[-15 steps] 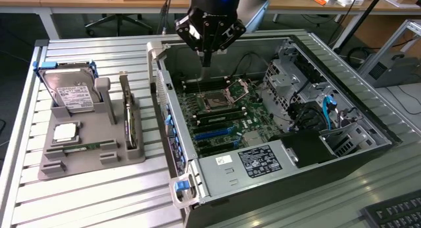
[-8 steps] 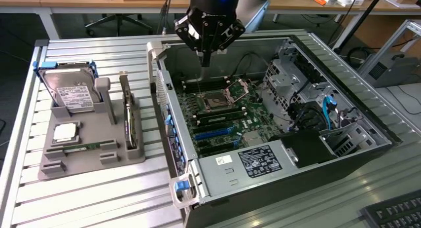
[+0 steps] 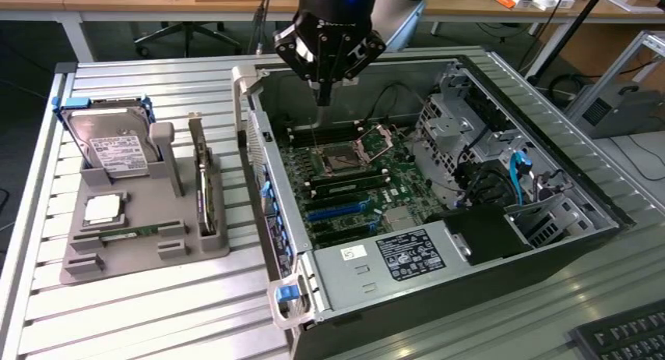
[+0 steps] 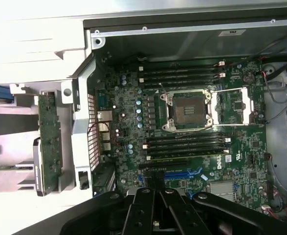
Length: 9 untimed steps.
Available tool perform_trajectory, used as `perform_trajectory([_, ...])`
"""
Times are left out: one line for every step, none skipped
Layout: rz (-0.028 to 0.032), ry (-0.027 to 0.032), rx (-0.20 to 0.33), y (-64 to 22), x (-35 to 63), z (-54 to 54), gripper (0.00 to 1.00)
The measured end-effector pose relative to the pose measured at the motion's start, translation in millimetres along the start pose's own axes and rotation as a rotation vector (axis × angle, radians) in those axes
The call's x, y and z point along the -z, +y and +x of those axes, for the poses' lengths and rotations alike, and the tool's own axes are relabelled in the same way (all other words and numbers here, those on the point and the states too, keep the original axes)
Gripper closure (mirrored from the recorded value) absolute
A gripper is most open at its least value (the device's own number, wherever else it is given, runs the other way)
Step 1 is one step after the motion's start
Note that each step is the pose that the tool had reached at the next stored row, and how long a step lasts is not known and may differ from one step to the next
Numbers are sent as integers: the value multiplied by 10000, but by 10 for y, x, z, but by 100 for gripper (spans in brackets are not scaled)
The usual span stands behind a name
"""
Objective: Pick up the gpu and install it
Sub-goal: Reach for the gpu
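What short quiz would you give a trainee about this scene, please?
1. True or false: the gripper is holding the gpu.
2. The gripper hangs above: A) the hard drive, B) the open computer case, C) the gpu.
3. Fill in: in the grey holder, the gpu stands on the exterior view's ___ of the hard drive.
Key: 1 false; 2 B; 3 right.

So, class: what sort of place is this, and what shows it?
Probably a robotics lab bench for computer assembly: an open computer case on a slatted metal table, a grey parts holder beside it, the gripper above.
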<state>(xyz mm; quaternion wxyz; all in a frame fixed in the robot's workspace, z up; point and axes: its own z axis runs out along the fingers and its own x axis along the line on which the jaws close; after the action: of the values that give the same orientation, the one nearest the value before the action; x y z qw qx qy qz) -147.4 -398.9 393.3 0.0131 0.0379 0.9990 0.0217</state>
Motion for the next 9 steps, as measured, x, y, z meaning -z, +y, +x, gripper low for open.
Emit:
perform_trajectory([0, 0, 0, 0, 0, 3, 90])
perform_trajectory([0, 0, 0, 0, 0, 5, 90])
perform_trajectory([0, 0, 1, -1, 0, 7, 90])
perform_trajectory([0, 0, 0, -1, 0, 10, 90])
perform_trajectory([0, 0, 0, -1, 1, 13, 90])
perform_trajectory([1, 0, 0, -1, 1, 14, 90])
perform_trajectory([0, 0, 0, -1, 1, 16, 90])
perform_trajectory([0, 0, 1, -1, 1, 19, 90])
perform_trajectory([0, 0, 0, -1, 1, 20, 90])
